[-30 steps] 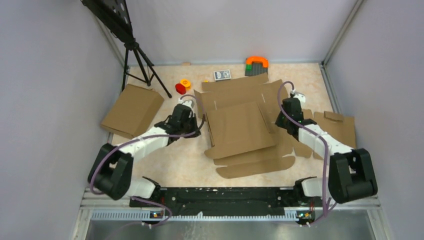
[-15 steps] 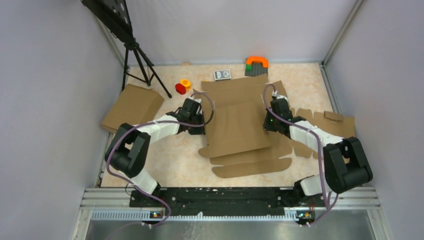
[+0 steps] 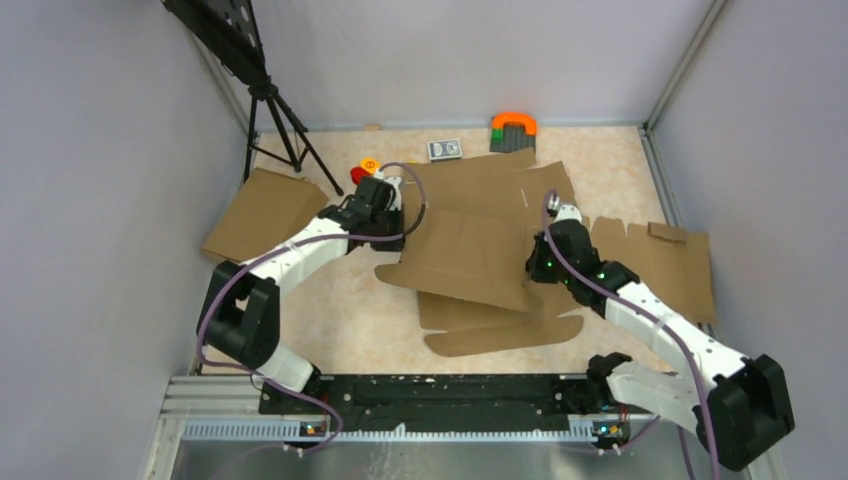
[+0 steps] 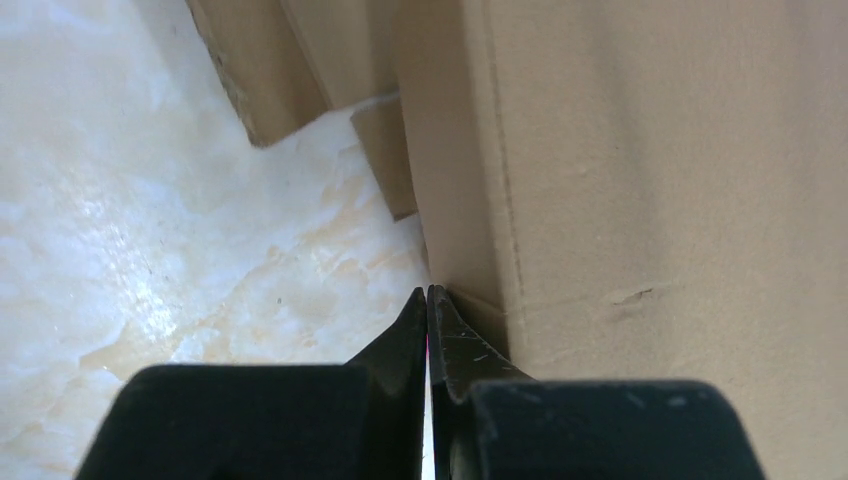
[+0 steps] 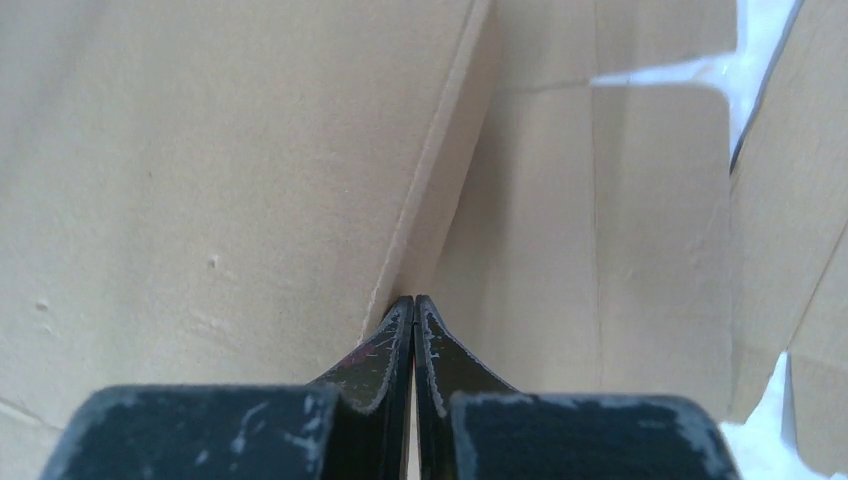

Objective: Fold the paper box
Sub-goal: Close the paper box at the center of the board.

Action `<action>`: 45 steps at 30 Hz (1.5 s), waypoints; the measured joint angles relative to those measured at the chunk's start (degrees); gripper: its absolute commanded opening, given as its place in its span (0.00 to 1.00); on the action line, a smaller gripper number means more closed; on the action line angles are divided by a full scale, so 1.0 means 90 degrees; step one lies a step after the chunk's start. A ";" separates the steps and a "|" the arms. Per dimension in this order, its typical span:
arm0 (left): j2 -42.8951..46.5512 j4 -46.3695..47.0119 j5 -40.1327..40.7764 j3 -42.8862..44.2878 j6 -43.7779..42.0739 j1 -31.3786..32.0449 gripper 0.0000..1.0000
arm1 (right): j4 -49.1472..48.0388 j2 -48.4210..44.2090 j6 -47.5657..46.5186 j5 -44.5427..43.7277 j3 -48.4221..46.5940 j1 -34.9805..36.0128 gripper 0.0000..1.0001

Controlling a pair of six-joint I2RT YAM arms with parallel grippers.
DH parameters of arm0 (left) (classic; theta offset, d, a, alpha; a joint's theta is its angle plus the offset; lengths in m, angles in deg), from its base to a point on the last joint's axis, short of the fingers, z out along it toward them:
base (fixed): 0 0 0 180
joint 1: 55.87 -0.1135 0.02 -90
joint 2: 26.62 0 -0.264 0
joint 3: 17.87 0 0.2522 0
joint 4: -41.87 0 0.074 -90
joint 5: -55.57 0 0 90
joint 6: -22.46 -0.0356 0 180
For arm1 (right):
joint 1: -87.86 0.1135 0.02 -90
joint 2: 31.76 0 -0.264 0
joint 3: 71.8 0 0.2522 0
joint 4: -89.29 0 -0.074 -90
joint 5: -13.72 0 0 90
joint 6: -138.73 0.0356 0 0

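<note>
Left gripper [image 4: 427, 292], fully closed on cardboard, has its tips against the left edge of the paper box [image 3: 470, 250], which lies mid counter [image 3: 340, 310]; right gripper [image 5: 413, 300], likewise closed on cardboard, meets its right fold.

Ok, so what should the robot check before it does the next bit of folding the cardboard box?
1. Is the left gripper shut, tips at the paper box left edge: ok.
2. Is the right gripper shut, tips on a crease at the box's right side: ok.
3. Is cardboard pinched in either gripper: ok, it sits between the fingers of both.
4. Is the middle panel folded all the way: cannot tell.
5. Is the yellow disc clear of the left gripper: not ok, it lies close beside it.
</note>
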 measured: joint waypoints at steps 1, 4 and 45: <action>-0.0019 -0.0039 -0.0015 0.0124 -0.0012 -0.0012 0.00 | 0.0160 -0.0158 0.0066 0.0007 0.0090 0.0068 0.00; -0.0029 -0.0032 -0.0046 0.0398 -0.0010 -0.0044 0.01 | 0.0566 -0.0503 0.0236 0.0107 0.0177 0.0177 0.00; -0.0398 0.0335 -0.3264 0.0202 0.1591 -0.1909 0.15 | -0.0063 0.0656 0.1171 0.1914 -0.0393 -0.1428 0.44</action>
